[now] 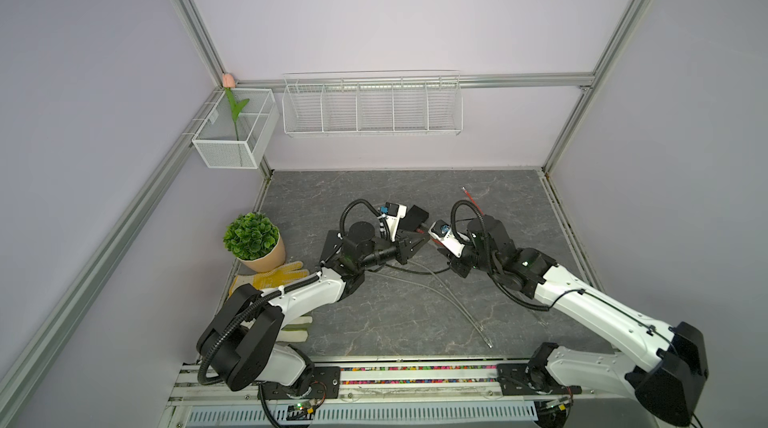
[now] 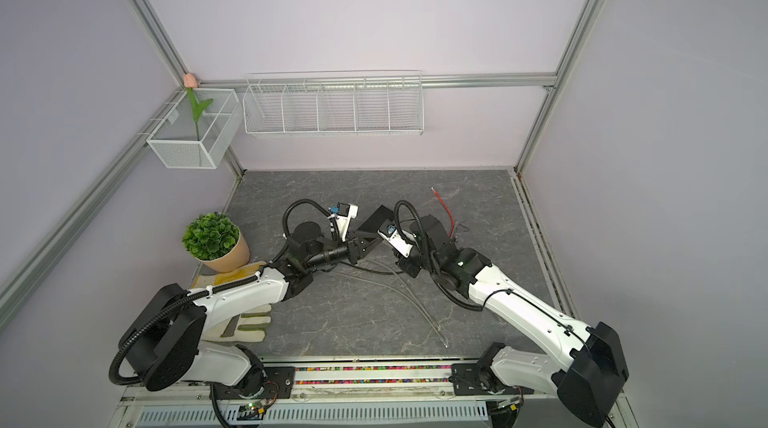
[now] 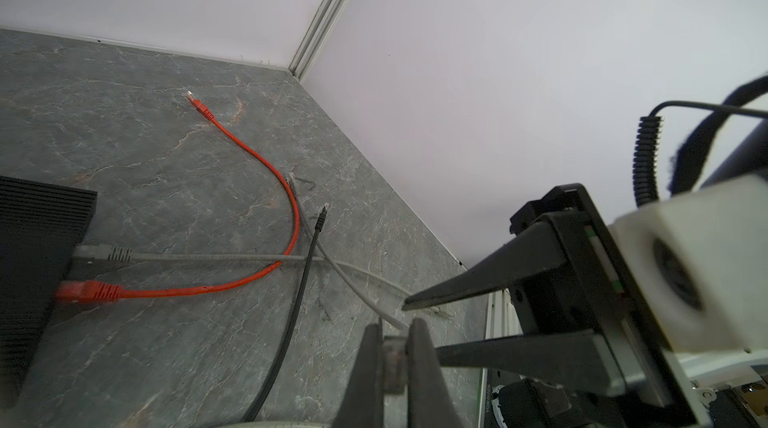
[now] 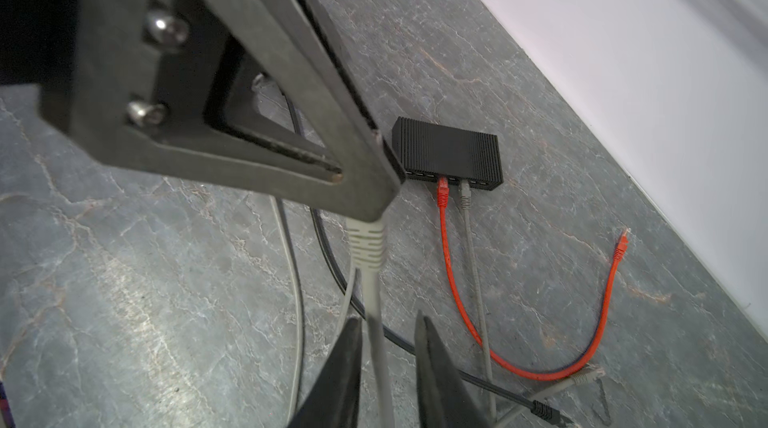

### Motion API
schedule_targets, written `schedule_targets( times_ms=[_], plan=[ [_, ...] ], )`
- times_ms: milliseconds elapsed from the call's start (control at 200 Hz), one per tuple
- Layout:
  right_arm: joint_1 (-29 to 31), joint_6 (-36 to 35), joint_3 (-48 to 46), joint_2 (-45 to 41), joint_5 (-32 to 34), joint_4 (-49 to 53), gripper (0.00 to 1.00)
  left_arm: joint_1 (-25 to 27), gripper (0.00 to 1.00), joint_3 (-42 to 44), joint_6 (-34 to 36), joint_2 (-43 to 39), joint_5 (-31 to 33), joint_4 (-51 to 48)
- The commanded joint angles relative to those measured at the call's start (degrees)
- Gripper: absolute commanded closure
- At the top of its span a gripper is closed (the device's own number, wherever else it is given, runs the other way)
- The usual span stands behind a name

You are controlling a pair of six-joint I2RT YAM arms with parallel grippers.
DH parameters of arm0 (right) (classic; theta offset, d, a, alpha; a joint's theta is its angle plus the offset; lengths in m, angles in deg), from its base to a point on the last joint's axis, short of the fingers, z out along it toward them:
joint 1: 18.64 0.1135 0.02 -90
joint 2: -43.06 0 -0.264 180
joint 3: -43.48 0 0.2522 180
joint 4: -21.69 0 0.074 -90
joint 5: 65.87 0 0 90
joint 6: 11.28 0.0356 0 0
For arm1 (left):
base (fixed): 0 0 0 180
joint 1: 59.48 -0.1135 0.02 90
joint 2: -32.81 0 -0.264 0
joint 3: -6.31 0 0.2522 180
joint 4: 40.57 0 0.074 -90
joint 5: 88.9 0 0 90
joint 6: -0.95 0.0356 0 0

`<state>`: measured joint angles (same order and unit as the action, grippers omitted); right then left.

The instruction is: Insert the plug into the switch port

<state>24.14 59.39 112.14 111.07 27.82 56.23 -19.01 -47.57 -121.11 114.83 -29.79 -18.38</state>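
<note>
Item: grey moulded network plug (image 3: 394,357), on grey cable, pinched tight in my left gripper (image 3: 395,327), held clear of the black ribbed switch box (image 4: 449,152). My right gripper (image 4: 388,318): fingers narrowly parted, straddling that cable behind the boot. Nearby: red patch cable (image 4: 443,195) and second grey cable (image 4: 471,247) plugged into the switch side by side; black cable (image 3: 298,293) crossing the grey marbled tabletop (image 4: 124,301).

A red cable (image 4: 446,239) and grey cable (image 4: 471,239) block two ports of the switch (image 4: 449,147). Bare bench (image 1: 374,185) lies open toward the back wall.
</note>
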Motion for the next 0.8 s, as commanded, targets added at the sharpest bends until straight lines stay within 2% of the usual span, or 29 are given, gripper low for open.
schedule_targets(
  times_ms=[0, 405, 515, 670, 795],
  plan=[
    [0.5, -1.0, 1.9, 1.3, 0.7, 0.1, 0.72, 0.1, 1.00, -0.4, 1.4, -1.4, 0.8, -0.4],
    [0.5, -1.7, 4.4, 5.9, -1.5, -0.3, 0.73, 0.1, 1.00, -0.2, 1.4, -0.9, 0.3, 0.2],
    [0.5, -1.6, 5.2, 6.5, -1.7, -0.5, 0.78, 0.2, 1.00, -0.1, 1.4, -0.8, 0.2, 0.1],
    [0.5, -1.6, 5.6, 7.0, -2.7, -0.4, 0.92, 0.1, 1.00, 0.0, 1.9, -1.0, 0.6, -0.4],
    [0.5, -1.5, 5.6, 7.1, -2.9, -0.1, 0.93, 0.1, 1.00, -0.3, 2.3, -0.9, 0.8, -1.1]
  ],
)
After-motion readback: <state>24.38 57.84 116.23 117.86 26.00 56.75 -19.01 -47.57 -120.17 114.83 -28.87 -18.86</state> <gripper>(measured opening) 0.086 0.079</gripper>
